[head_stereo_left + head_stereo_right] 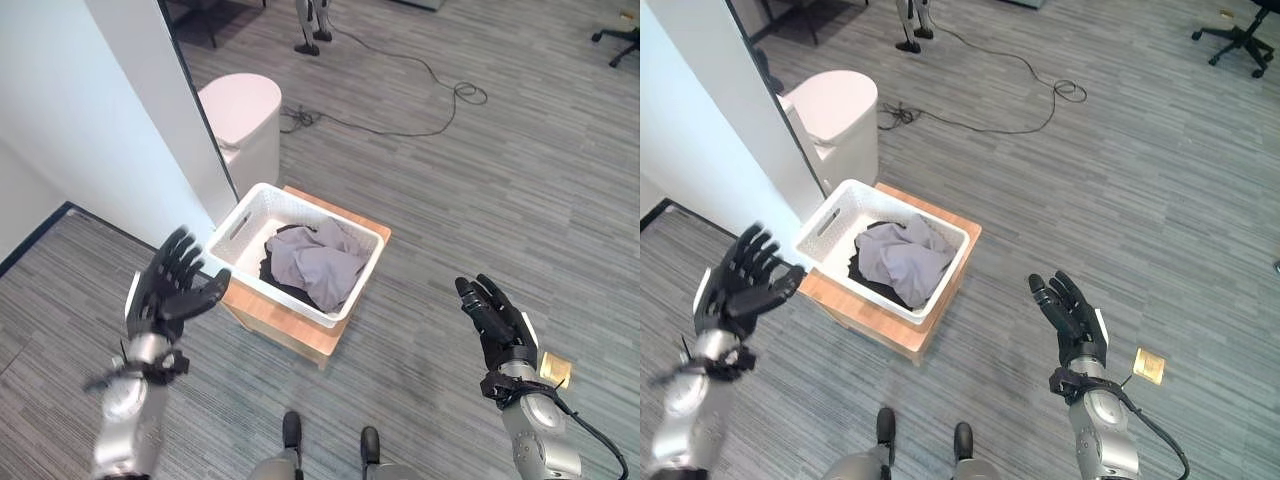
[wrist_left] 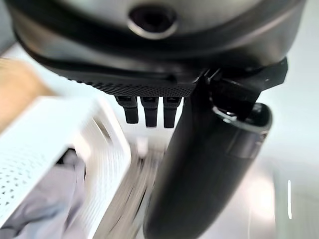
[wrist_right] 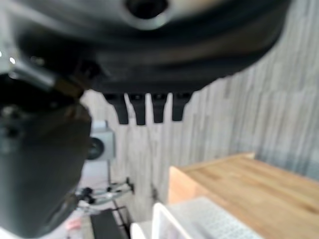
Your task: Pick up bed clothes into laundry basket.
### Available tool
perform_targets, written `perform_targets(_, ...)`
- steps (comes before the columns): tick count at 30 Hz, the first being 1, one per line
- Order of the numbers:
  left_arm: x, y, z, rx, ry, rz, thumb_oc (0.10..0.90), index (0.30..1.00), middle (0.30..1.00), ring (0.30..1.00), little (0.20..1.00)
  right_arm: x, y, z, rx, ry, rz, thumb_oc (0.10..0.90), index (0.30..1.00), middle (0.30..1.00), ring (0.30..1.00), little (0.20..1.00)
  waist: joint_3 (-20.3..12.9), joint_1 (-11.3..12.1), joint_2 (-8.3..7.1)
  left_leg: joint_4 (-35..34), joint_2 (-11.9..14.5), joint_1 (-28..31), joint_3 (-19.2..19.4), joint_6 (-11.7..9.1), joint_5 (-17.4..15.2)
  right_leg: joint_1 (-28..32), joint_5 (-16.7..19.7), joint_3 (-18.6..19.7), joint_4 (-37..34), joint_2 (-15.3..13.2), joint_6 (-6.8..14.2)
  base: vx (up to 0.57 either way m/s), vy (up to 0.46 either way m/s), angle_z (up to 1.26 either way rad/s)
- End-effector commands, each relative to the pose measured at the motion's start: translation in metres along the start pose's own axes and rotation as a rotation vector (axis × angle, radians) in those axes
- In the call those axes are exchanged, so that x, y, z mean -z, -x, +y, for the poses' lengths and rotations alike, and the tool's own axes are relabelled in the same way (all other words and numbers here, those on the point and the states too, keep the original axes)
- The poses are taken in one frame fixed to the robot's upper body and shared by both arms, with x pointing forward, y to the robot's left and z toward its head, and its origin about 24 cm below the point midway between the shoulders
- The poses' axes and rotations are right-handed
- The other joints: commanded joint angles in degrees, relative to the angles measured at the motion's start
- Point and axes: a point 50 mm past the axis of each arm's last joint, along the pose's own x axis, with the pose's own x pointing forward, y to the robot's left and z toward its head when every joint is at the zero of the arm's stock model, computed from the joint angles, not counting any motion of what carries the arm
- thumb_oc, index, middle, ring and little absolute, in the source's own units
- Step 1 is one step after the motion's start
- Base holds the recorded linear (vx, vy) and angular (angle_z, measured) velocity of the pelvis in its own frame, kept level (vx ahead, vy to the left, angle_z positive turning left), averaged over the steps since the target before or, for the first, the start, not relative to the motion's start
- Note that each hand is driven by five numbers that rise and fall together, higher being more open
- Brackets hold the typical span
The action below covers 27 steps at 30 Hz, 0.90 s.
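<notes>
One white laundry basket on a low wooden table — grey and dark clothes inside, perhaps two pieces. Left hand and right hand flank it, fingers spread, empty.

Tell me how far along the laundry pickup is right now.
Looks mostly done: grey and dark clothes lie inside the white laundry basket on the low wooden stand. Nothing is in hand; the left hand and right hand are both open and raised either side of the basket. No loose clothes are visible on the floor.
</notes>
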Motion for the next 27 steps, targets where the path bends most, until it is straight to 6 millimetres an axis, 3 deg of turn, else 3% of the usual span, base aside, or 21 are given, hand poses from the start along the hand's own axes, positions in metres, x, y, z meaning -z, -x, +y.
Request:
perform_targets(1,-0.034,-0.013,-0.003,0.027,0.041,-0.196,0.800,0.900,0.900,0.900,0.900,-0.031,0.003,0.003,-0.040,0.024,-0.188,0.800,0.900,0.900,0.900,0.900,-6.53,0.34,-1.88,0.60,1.65,4.38,-1.01,-0.73,-7.74,-1.81,-2.63,-1.67,2.39,-3.48,2.86,0.02,-0.015,0.05)
perform_targets(11,-0.003,0.007,-0.008,-0.110,0.160,-0.136,0.800,0.900,0.900,0.900,0.900,-0.023,0.009,0.022,-0.043,-0.092,-0.209,0.800,0.900,0.900,0.900,0.900,-7.19,0.91,-1.44,1.19,1.19,5.05,-2.45,-0.21,-8.07,-0.38,-4.26,-3.13,3.95,-3.70,2.32,0.01,-0.006,0.08)
perform_targets(15,0.029,0.018,-0.020,-0.183,0.344,-0.021,0.800,0.900,0.900,0.900,0.900,-0.011,0.013,0.040,-0.040,-0.159,-0.179,0.800,0.900,0.900,0.900,0.900,-6.98,1.04,-1.31,1.40,0.96,5.02,-2.95,0.07,-7.93,-0.21,-4.48,-3.38,4.42,-3.87,2.31,-0.01,-0.005,0.08)
perform_targets(27,0.035,0.017,-0.040,-0.079,0.242,0.048,0.800,0.900,0.900,0.900,0.900,-0.002,0.013,0.050,-0.069,-0.155,-0.125,0.800,0.900,0.900,0.900,0.900,-7.27,0.75,-1.10,1.74,1.03,5.59,-3.09,0.20,-8.16,-0.06,-5.12,-2.96,5.63,-3.89,2.27,0.00,-0.002,0.01)
